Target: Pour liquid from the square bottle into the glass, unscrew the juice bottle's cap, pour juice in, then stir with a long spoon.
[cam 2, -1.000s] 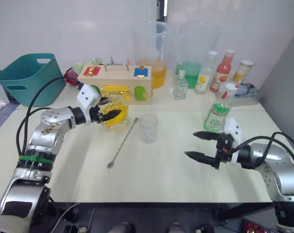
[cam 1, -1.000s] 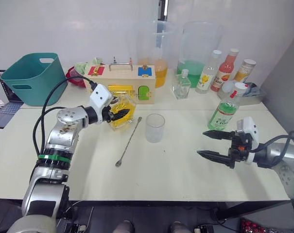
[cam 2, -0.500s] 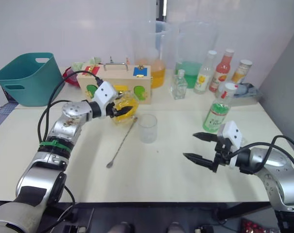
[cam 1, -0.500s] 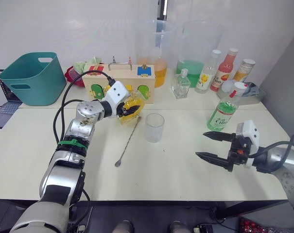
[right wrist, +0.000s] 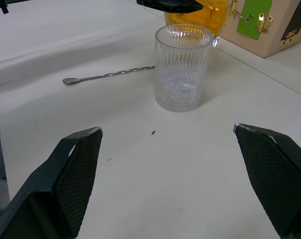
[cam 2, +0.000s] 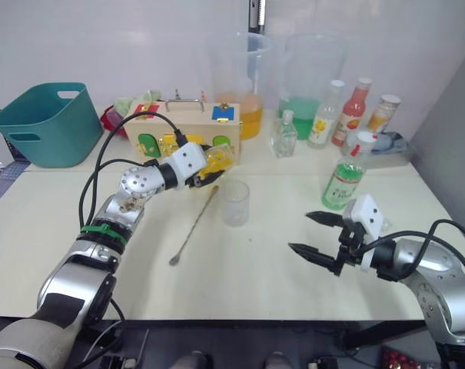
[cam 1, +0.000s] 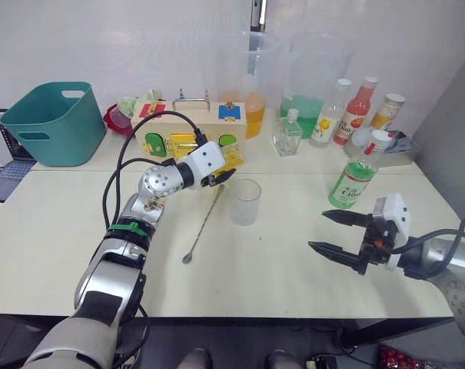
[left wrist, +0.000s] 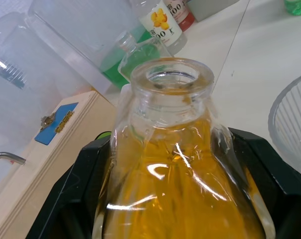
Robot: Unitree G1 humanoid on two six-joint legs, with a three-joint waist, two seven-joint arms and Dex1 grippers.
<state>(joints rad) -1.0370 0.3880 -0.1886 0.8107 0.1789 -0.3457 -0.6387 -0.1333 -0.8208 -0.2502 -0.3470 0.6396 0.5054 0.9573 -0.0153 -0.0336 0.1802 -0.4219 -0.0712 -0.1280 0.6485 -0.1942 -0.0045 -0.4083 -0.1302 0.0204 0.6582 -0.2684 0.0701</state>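
- A teal plastic tub (cam 1: 51, 123) sits at the far left of the white table (cam 1: 278, 284), with a laptop (cam 1: 5, 165) just beside it at the edge.
- A wooden latch box (cam 1: 187, 131) with coloured doors stands behind my left arm.
- My left gripper (cam 1: 217, 174) is clamped on the square bottle (cam 1: 230, 157); in the left wrist view my 2 black fingers (left wrist: 88, 172) press on either side of its glass body.
- The square bottle is lifted off the table and tipped, neck pointing toward the glass (cam 1: 245, 202), its mouth up beside and above the rim. The yellow-orange liquid (left wrist: 190, 194) fills the body up to the shoulder.
- The long spoon (cam 1: 204, 223) lies flat on the table just left of the glass, bowl end nearest me, handle end running up under the bottle.
- The glass stands upright near the table's middle. I cannot tell if anything is in it.
- Behind it stand 2 tall clear pitchers (cam 1: 247, 77), 1 with orange liquid and 1 with green, then a small clear square bottle (cam 1: 287, 132), a yellow-labelled bottle (cam 1: 329, 114), a red-orange bottle (cam 1: 357, 111) and a small jar (cam 1: 386, 111).
- The juice bottle (cam 1: 359, 171) stands upright on the right, its cap (cam 1: 380, 138) on and pale green juice (cam 1: 347, 188) inside.
- My right gripper (cam 1: 333, 233) hovers above the table in front of the juice bottle, well apart from it, its 2 fingers (cam 1: 341, 217) spread wide and holding nothing.
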